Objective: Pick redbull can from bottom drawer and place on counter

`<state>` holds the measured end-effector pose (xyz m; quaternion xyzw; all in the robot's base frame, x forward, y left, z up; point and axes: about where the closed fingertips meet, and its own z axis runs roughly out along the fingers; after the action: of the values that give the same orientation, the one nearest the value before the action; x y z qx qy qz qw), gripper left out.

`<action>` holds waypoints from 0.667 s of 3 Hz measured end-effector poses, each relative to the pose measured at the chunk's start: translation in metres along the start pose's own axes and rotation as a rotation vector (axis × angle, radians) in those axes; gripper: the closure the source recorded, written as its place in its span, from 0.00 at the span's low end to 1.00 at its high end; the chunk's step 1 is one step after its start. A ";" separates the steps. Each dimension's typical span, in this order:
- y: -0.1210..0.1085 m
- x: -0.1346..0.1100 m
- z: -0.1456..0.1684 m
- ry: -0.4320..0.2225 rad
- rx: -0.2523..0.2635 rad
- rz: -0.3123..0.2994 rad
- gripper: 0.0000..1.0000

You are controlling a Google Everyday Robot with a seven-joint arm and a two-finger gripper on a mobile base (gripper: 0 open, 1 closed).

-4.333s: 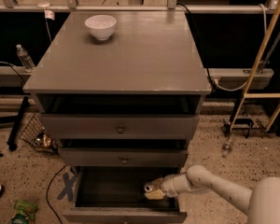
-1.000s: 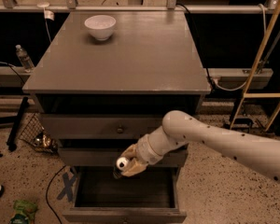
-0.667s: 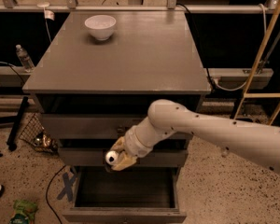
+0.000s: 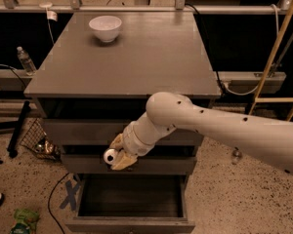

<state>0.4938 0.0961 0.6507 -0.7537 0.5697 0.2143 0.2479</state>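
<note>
Tan two-finger tool (image 4: 118,156) at end of thick white robot arm (image 4: 224,128), hanging in front of middle drawer front (image 4: 156,165) of grey-brown wooden three-drawer cabinet (image 4: 185,165), left of centre, above the open drawer below. Clamped around small slim metal redbull can (image 4: 109,155); only shiny silver round top of can showing, facing the camera, tan fingers (image 4: 123,163) pressed against it above and below, blue and silver sides hidden in the grasp. Can up in the air, clear of the drawer cavity, well below the desk surface, touching nothing but the tool. Deep grey-brown bottom drawer (image 4: 132,196) pulled out toward camera, dark interior open to view. Broad flat smooth grey-brown desk (image 4: 136,57) on top of cabinet, carrying one white round bowl (image 4: 105,28) upright near back left corner, well apart from tool and can. Arm entering from right edge, crossing in front of top drawer (image 4: 78,130), rounded elbow just under desk front edge. Speckled floor (image 4: 224,199) around cabinet; clear plastic bottle (image 4: 25,60) on ledge at left, wire basket (image 4: 39,139) low beside cabinet's left side, green crumpled item (image 4: 22,221) at bottom left, yellow metal frame (image 4: 276,48) at right
</note>
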 end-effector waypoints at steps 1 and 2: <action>-0.013 -0.037 -0.020 -0.011 -0.037 -0.070 1.00; -0.020 -0.077 -0.039 0.011 -0.078 -0.121 1.00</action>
<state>0.4943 0.1342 0.7307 -0.7969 0.5158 0.2170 0.2276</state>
